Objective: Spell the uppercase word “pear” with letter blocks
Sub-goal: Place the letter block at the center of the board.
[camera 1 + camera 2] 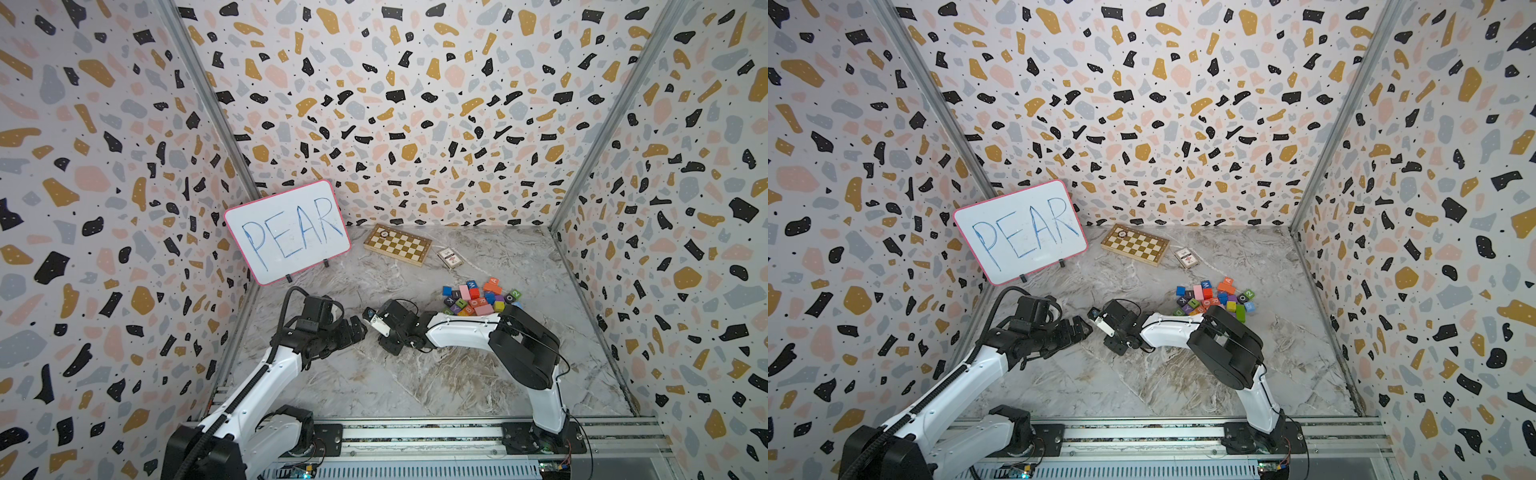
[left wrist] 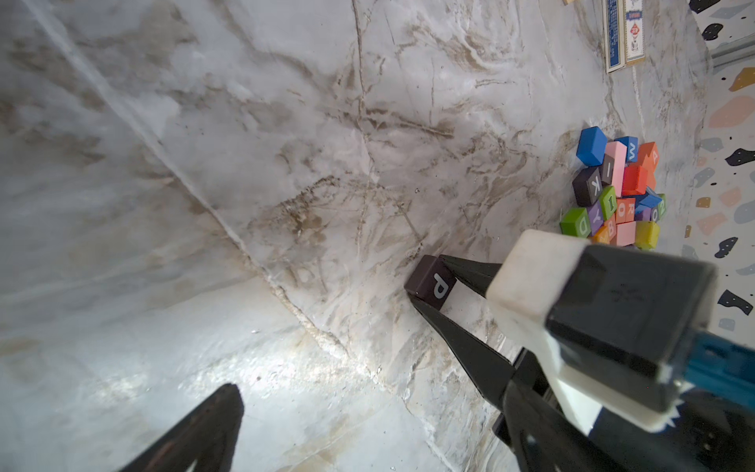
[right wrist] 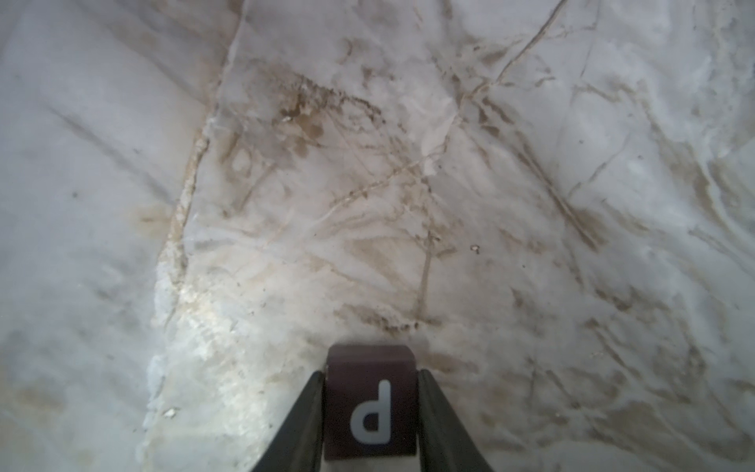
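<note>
The dark block with a pale P (image 3: 371,402) sits on the marble table, left of the middle. My right gripper (image 3: 371,372) points down at it, one finger against each side, shut on it. The left wrist view shows the same P block (image 2: 433,286) between those fingers. In both top views the right wrist (image 1: 390,332) hides the block. My left gripper (image 1: 358,326) hovers open just left of it, holding nothing. An orange A block (image 1: 493,283) and an orange-red R block (image 2: 630,207) lie in the pile (image 1: 482,297) at the right.
A whiteboard reading PEAR (image 1: 286,230) leans at the back left. A folded chessboard (image 1: 397,244) and a card box (image 1: 449,257) lie at the back. Patterned walls close in three sides, and a rail (image 1: 415,436) runs along the front.
</note>
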Robot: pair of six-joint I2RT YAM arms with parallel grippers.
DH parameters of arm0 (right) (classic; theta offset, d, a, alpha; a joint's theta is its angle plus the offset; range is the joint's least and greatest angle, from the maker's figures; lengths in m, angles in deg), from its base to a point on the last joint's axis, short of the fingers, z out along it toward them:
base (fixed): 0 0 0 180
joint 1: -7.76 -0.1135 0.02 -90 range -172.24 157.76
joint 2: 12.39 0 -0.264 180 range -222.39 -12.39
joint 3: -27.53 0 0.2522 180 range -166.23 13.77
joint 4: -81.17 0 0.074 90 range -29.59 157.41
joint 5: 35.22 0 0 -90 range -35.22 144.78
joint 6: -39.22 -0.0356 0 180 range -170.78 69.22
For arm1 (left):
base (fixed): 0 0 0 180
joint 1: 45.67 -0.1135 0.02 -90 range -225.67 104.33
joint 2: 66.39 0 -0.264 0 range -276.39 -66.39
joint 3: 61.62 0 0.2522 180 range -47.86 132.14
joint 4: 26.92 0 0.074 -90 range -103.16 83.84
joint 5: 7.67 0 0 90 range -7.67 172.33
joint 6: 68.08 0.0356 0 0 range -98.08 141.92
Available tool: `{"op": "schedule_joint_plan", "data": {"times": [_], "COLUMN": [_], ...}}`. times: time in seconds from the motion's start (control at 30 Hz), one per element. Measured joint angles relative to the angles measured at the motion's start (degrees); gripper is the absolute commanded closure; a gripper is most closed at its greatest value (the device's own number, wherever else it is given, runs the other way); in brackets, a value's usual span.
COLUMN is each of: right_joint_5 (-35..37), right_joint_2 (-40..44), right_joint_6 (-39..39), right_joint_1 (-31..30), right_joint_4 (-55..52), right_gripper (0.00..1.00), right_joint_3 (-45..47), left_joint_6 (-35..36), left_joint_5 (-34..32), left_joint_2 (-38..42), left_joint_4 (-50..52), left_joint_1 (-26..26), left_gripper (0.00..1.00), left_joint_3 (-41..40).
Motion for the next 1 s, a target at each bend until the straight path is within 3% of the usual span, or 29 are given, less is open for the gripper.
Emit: {"op": "schedule_joint_plan", "data": {"times": [0.5, 1.0], "right_joint_5": [2.0, -1.7], "right_joint_2": [4.8, 3.5], "right_joint_6": [-0.3, -2.3], "right_joint_1": [2.8, 6.9], "right_joint_4": [1.6, 4.5], "right_gripper": [0.46, 0.43], "right_joint_3": [6.8, 6.4], "left_joint_6": [0.1, 0.8], "left_joint_5": [2.2, 1.9], "left_joint_2": [-4.9, -9.5], "left_joint_4": [-3.5, -4.2], "left_joint_1": [0.0, 1.6], "left_gripper": [0.01, 0.00], "left_joint_3": [1.6, 2.9]}}
